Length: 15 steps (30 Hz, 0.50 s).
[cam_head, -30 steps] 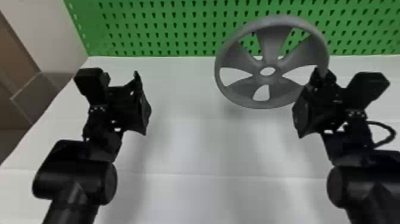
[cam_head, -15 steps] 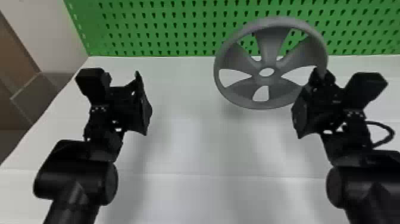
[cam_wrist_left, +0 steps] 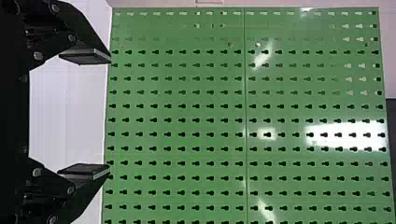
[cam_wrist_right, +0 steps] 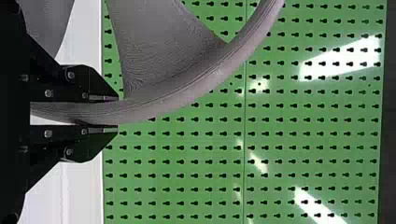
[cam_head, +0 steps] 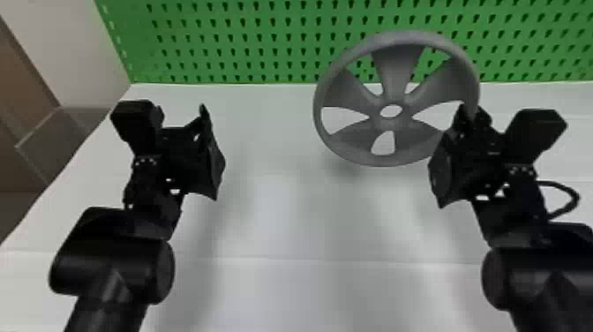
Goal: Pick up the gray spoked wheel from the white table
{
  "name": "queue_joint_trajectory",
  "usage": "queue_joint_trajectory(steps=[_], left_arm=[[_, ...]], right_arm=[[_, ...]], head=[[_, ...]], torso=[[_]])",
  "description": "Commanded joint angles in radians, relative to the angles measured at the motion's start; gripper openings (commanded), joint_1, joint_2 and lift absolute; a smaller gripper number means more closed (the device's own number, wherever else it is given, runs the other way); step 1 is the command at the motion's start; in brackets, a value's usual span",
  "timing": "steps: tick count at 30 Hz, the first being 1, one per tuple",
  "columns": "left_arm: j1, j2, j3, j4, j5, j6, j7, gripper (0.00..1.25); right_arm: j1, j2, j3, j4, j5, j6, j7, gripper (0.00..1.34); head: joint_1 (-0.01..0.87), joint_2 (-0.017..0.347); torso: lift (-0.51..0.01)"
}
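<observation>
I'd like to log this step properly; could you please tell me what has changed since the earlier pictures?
The gray spoked wheel and the right gripper holding its rim have shifted slightly to the robot's left and lower in the head view. Nothing was newly gripped or let go. The left gripper has stayed put, open and empty.

Gray five-spoked wheel, tilted, rim clamped in right gripper.

Your head view looks forward and down over the white table to the green pegboard, shared with both your wrist views, which face it squarely from nearer.
</observation>
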Motion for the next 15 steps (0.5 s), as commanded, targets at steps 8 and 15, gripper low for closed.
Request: queue_joint_trajectory(steps=[8, 15], left_arm=[[0.002, 0.000, 0.002, 0.001, 0.001, 0.002, 0.000, 0.82], [0.002, 0.000, 0.003, 0.006, 0.012, 0.002, 0.000, 0.82]], right_arm=[[0.003, -0.003, 0.003, 0.000, 0.001, 0.008, 0.000, 0.08], [0.005, -0.003, 0.006, 0.000, 0.001, 0.010, 0.000, 0.08]], head=[[0.779, 0.103], [0.779, 0.103]], torso=[[-0.089], [-0.089]])
